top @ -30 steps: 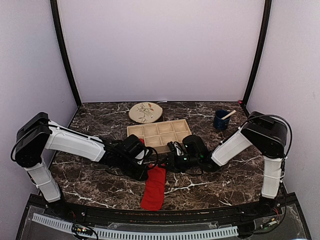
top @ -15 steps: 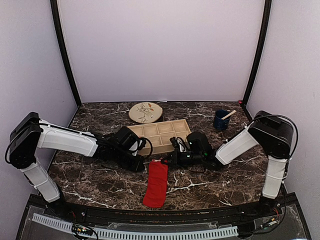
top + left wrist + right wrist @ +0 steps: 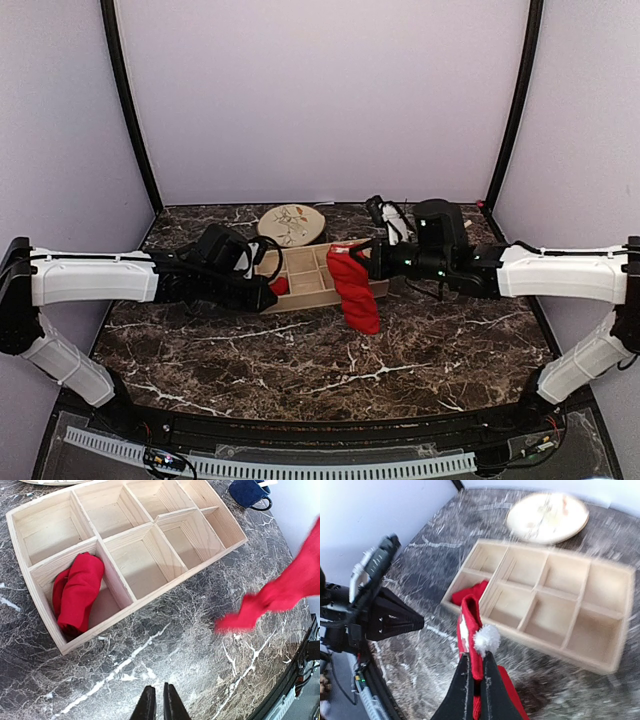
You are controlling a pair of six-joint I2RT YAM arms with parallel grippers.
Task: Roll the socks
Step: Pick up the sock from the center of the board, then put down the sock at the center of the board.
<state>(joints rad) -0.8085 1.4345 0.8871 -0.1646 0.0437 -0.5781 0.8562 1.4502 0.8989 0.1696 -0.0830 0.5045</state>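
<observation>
One of the socks (image 3: 77, 592), bright red and bunched into a lump, lies in the near-left compartment of the wooden tray (image 3: 150, 592); it shows too in the top view (image 3: 281, 286). My right gripper (image 3: 475, 660) is shut on the top end of the other sock (image 3: 470, 622), which carries a white pompom (image 3: 486, 639). That sock (image 3: 355, 285) hangs twisted in the air over the tray's front right edge. My left gripper (image 3: 159, 692) hovers over bare marble just in front of the tray, shut on nothing. In the top view it (image 3: 262, 292) sits at the tray's left end.
A cream plate (image 3: 291, 222) lies behind the tray (image 3: 310, 290). A dark blue mug (image 3: 250, 492) stands at the far right of the tray. The table's front edge carries a black rail (image 3: 300, 440).
My right gripper closed on the flat sock's end and lifted it off the table, up and back toward the tray. Both arms stretched out, and the left gripper drew back to the left.
</observation>
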